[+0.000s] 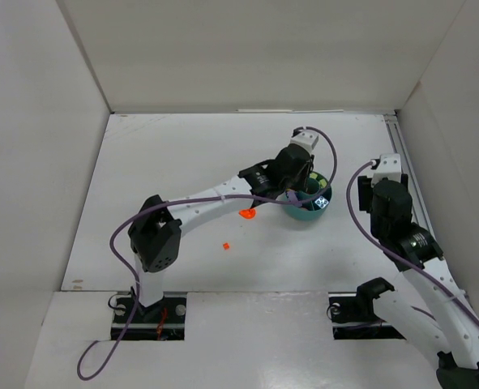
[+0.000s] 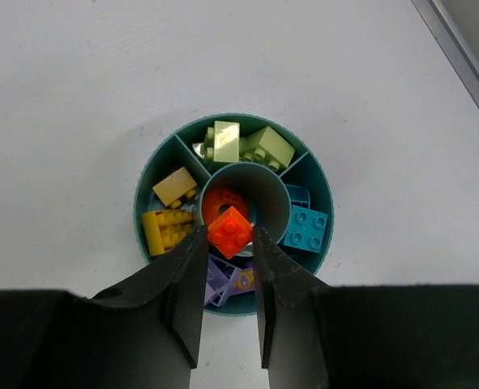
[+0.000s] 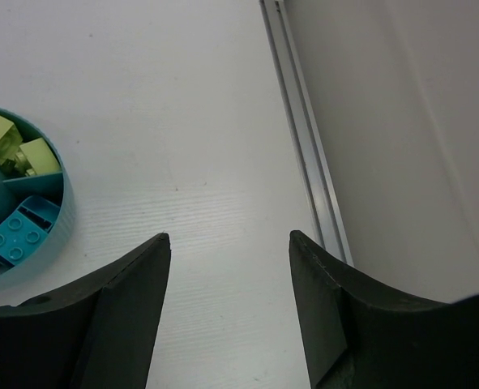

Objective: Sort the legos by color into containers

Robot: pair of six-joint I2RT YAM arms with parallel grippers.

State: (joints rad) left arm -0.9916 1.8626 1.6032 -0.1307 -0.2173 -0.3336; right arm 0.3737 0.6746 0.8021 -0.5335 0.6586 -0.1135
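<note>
Red-orange brick [image 2: 229, 229], pinched side to side in our left tool [image 2: 228, 237] over the central tube [image 2: 265, 191] of the teal dish [image 2: 139, 212]. We judge it light, rigid and slick; its flat walls should grip better than its studs. Our right tool [image 3: 229, 243] hangs spread, holding nothing.

**Layout.** Dish [image 1: 314, 215] on the worktop [image 1: 182, 162], right of centre. Left claw [image 2: 227, 241] directly above the dish, closed on a brick [image 2: 229, 230] over the central tube [image 2: 265, 191]; a further piece [image 2: 223, 199] lies inside the tube. Sorted bricks [image 2: 227, 142] lie in the compartments [image 2: 314, 185] around the tube. First loose piece [image 1: 246, 215] on the worktop just left of the dish; second loose piece [image 1: 224, 245] nearer the arm bases. Right claw [image 3: 229, 243], jaws apart, over the worktop between the dish and the side rail [image 3: 304, 146]
</note>
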